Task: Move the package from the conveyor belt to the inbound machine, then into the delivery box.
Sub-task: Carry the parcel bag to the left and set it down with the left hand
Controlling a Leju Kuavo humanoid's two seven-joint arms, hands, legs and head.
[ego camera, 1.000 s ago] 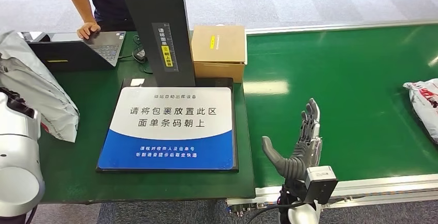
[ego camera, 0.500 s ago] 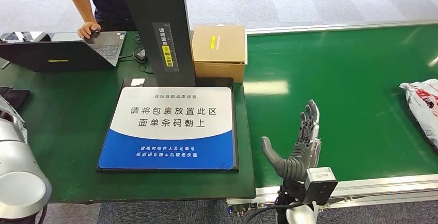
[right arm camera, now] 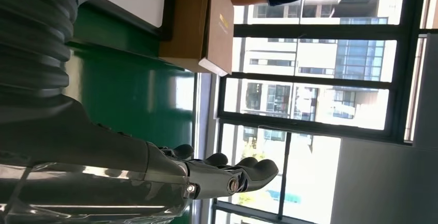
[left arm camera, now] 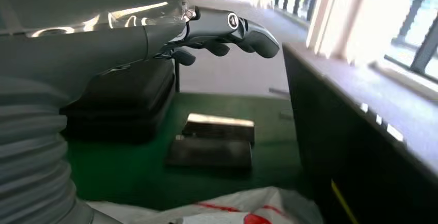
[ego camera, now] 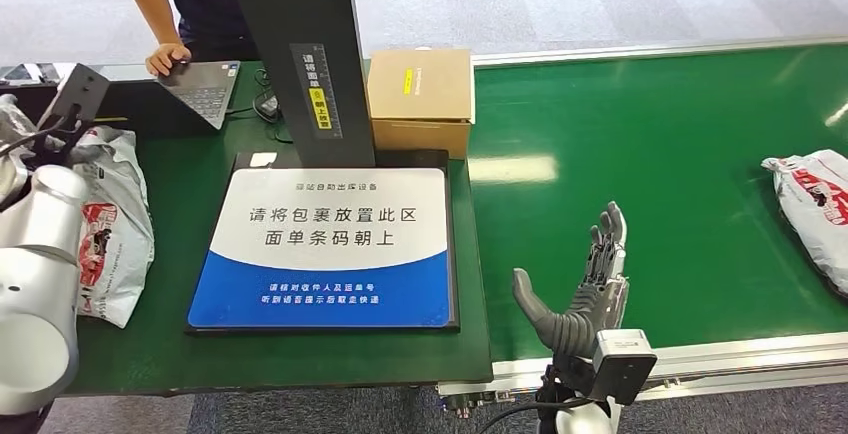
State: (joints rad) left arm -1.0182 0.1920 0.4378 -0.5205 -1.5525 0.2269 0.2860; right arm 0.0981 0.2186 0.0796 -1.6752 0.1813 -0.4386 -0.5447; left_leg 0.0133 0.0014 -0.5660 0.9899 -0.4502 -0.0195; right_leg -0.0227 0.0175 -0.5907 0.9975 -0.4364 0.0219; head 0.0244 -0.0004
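A white package with red print (ego camera: 112, 222) lies on the green table left of the inbound machine's blue-and-white scan plate (ego camera: 330, 244); its edge also shows in the left wrist view (left arm camera: 232, 211). My left arm (ego camera: 40, 254) stands over it. My left hand (left arm camera: 227, 28) hangs above the package with its fingers stretched out, holding nothing. My right hand (ego camera: 585, 289) is open and upright over the near edge of the conveyor belt (ego camera: 680, 154). A second white package (ego camera: 812, 216) lies on the belt at the far right.
The machine's black post (ego camera: 300, 44) rises behind the plate. A closed cardboard box (ego camera: 420, 94) sits right of it. A laptop (ego camera: 195, 84) stands at the back left with a person's hand (ego camera: 165, 57) on it. Black cases (left arm camera: 212, 141) lie on the table.
The left arm swung and a package now lies on the table left of the plate. The package on the belt has drifted left. The right hand barely moved.
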